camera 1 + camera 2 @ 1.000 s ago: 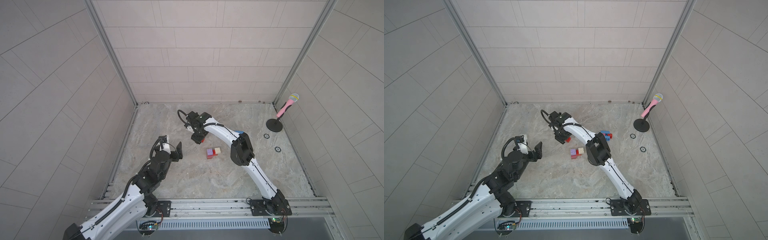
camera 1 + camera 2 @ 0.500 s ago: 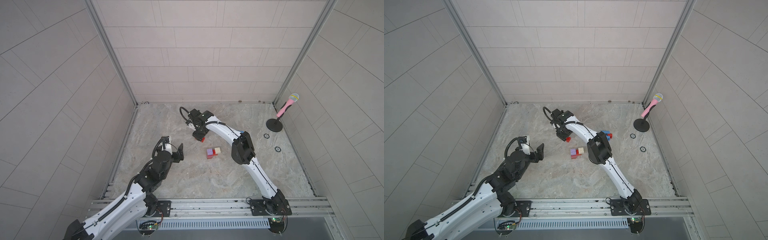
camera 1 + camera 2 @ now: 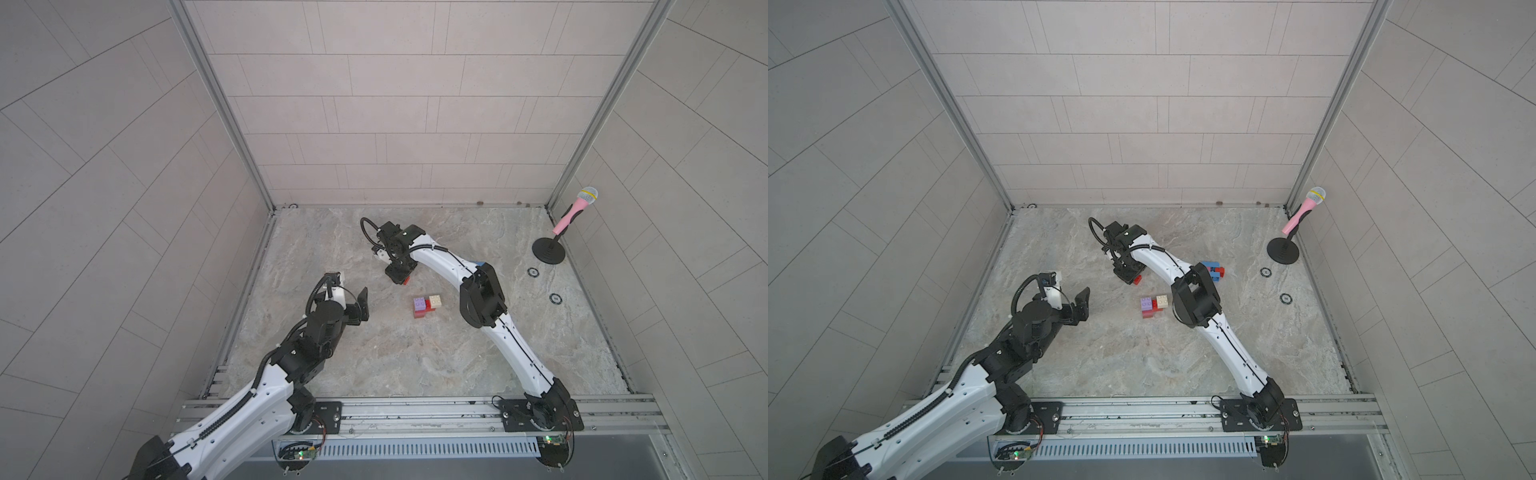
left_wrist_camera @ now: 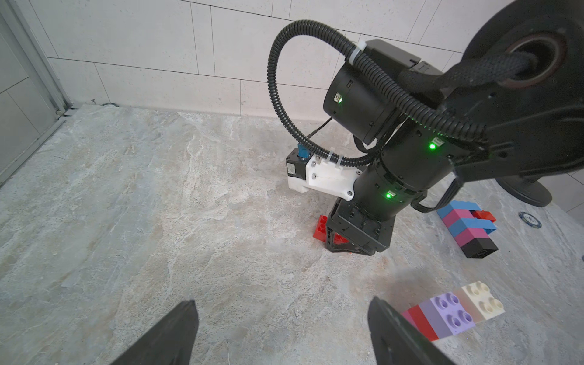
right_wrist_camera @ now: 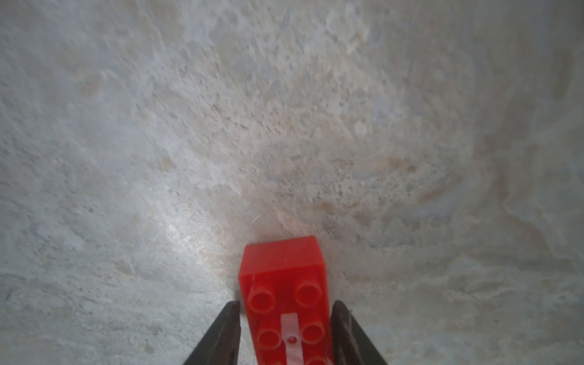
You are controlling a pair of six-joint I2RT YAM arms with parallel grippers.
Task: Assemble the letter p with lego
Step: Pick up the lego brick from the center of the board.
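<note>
Left gripper [image 4: 282,301]: nearest the front rail, spread wide and empty, hanging over bare worktop [image 3: 374,357]; best kept clear of the pick.
Started cluster [image 3: 426,306]: lilac and cream bricks side by side on a red one, mid worktop, just beyond the left gripper and to its right; probably where the next piece goes.
Right gripper [image 5: 286,303]: farther back, pointed down at the worktop, one jaw along each long side of the red brick [image 5: 282,268].
Grip: jaws set very near the brick's sides; hard to tell, this close up, whether pressing or a hair off.
Red brick: oblong, flat on the worktop, studs up, one end sticking out past the jaw tips.
Doing it well: squeeze square across the long sides, low on the walls rather than on the studs; lift straight up only once firm; keep level for the carry.
Risk: a skewed pinch likely to twist the slick brick or pop it out.
Striped stack [image 3: 1212,270]: blue, pink and black bricks with a red one, lying beyond the right arm, untouched.
</note>
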